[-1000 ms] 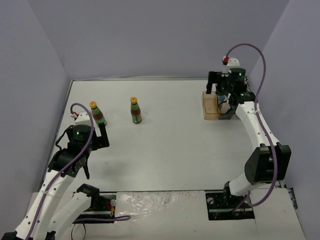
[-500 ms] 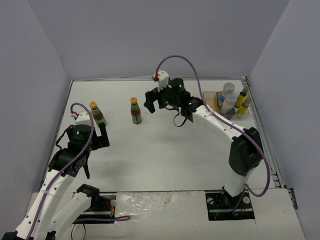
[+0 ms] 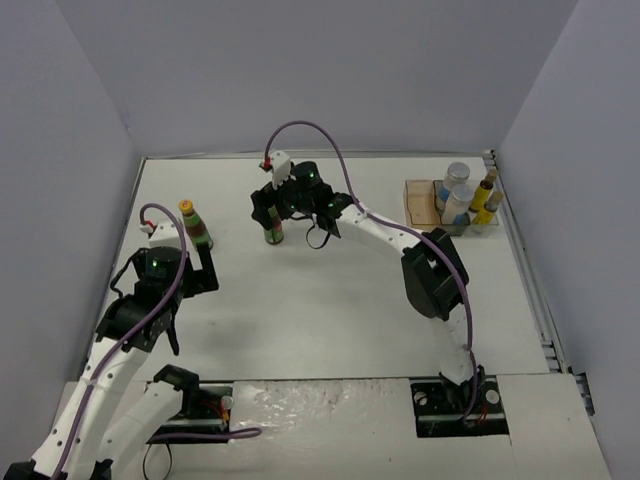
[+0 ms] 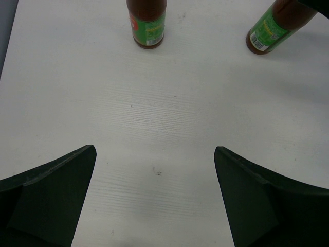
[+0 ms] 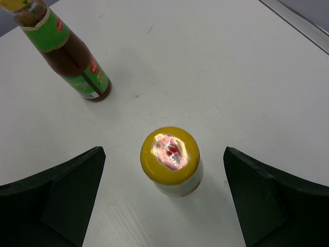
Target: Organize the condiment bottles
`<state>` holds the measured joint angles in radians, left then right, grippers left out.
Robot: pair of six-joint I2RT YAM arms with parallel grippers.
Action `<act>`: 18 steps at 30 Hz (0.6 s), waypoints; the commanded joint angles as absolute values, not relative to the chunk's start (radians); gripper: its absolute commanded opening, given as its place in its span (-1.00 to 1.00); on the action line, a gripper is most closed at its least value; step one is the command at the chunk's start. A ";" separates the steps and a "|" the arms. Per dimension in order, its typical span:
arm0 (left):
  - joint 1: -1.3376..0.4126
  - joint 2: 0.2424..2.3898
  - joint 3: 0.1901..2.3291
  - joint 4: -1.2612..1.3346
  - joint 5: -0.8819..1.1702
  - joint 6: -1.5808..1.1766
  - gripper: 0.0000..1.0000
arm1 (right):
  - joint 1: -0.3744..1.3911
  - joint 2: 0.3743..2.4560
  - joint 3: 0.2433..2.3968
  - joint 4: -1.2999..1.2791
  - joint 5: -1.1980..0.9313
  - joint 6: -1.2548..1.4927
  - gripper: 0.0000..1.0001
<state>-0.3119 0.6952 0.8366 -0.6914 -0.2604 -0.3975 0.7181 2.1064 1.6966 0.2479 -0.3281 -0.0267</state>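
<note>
Two dark bottles with yellow caps stand upright on the table: the left bottle (image 3: 195, 226) and the middle bottle (image 3: 272, 234). My right gripper (image 3: 270, 204) is open right above the middle bottle; in the right wrist view its yellow cap (image 5: 170, 156) lies between the spread fingers, untouched, with the left bottle (image 5: 69, 54) beyond. My left gripper (image 3: 204, 266) is open and empty just short of the left bottle (image 4: 148, 24); the middle bottle (image 4: 275, 28) shows at its upper right. Two silver-topped cylinders (image 3: 458, 177) and two yellow-labelled bottles (image 3: 486, 190) stand in the tray.
The orange-and-grey compartment tray (image 3: 418, 200) sits at the far right by the table's edge. Grey walls close the table in on the left, back and right. The right arm stretches across the middle of the table.
The right arm has swung from the tray at the far right across to the middle bottle and now hovers over it. The left arm has not moved.
</note>
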 commanded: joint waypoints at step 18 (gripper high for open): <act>-0.307 0.732 0.847 -0.644 -0.270 -0.389 0.94 | 0.657 2.013 1.607 0.413 -0.264 -0.029 -0.94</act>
<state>-0.3119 0.7272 0.8338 -0.6914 -0.2626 -0.3973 0.7065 2.1619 1.6440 0.3257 -0.2921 -0.0272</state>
